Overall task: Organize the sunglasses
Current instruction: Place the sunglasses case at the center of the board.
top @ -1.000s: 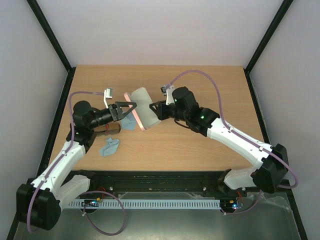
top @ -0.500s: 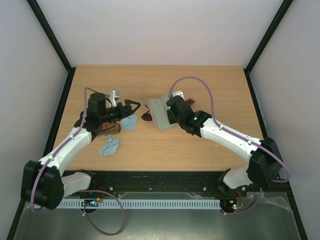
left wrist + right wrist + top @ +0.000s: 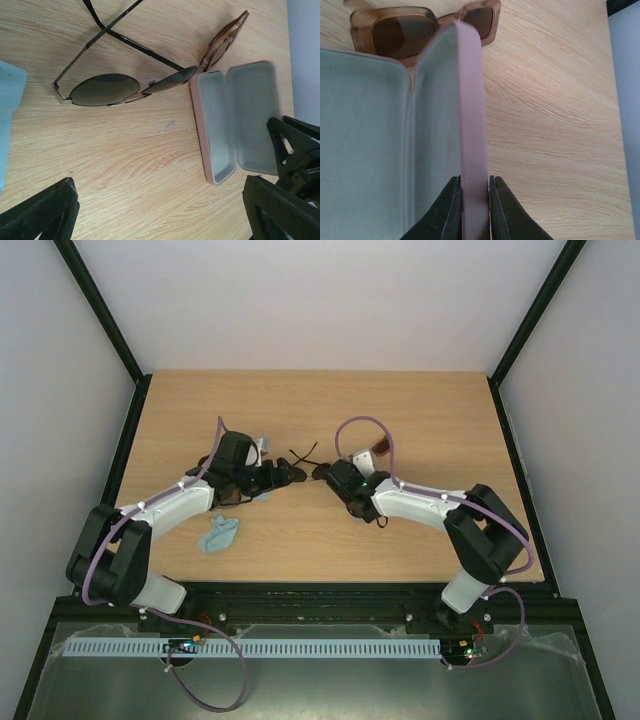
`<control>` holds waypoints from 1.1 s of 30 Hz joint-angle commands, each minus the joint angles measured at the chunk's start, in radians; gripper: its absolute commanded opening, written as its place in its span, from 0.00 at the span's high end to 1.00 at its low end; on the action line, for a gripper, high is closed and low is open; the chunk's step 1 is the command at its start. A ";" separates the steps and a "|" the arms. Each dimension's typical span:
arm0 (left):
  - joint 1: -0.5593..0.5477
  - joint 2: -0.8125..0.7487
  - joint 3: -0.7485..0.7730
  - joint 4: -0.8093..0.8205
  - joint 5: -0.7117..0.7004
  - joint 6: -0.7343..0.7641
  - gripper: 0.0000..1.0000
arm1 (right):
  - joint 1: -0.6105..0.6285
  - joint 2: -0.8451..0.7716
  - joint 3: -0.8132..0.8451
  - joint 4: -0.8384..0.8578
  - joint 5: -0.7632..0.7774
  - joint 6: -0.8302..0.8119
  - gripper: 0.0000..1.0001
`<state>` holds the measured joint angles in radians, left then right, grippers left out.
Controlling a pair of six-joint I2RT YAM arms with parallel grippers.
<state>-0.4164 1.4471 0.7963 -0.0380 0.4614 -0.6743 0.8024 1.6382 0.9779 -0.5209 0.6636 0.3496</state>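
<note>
Clamping pink case (image 3: 380, 125) lid in right gripper (image 3: 474, 192) to prop it open; poising left gripper (image 3: 162, 210), released, with 1 aviator pair (image 3: 105, 89) just ahead.

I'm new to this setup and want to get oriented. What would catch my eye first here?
The open pink case, grey-lined, stands out mid-table, one edge pinched by the right gripper. Beside it lie black wire aviator sunglasses, arms unfolded, with the left gripper open and facing them. Brown plastic sunglasses sit just behind the case.
</note>
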 commanded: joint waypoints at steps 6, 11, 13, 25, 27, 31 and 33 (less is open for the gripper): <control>-0.005 -0.003 0.031 -0.037 -0.025 0.050 0.08 | -0.001 0.072 0.038 -0.063 0.100 0.049 0.66; -0.005 -0.002 0.032 -0.039 -0.027 0.054 0.08 | -0.001 0.010 0.089 -0.101 0.073 0.072 0.55; -0.005 -0.002 0.034 -0.041 -0.031 0.055 0.08 | -0.001 -0.018 0.114 -0.115 0.055 0.081 0.53; -0.004 -0.042 0.027 -0.070 -0.108 0.050 0.08 | -0.002 -0.034 0.124 0.074 -0.599 0.151 0.51; -0.004 -0.047 0.023 -0.076 -0.114 0.048 0.08 | 0.000 0.004 0.116 0.110 -0.668 0.167 0.51; -0.004 -0.057 0.015 -0.087 -0.126 0.044 0.08 | -0.012 0.082 0.115 0.132 -0.738 0.191 0.52; -0.004 -0.060 0.012 -0.091 -0.131 0.044 0.08 | -0.028 0.110 0.103 0.146 -0.781 0.208 0.53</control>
<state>-0.4168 1.4151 0.8051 -0.0998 0.3565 -0.6323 0.7975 1.6989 1.1065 -0.4194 0.0238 0.5117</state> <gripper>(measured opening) 0.918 0.479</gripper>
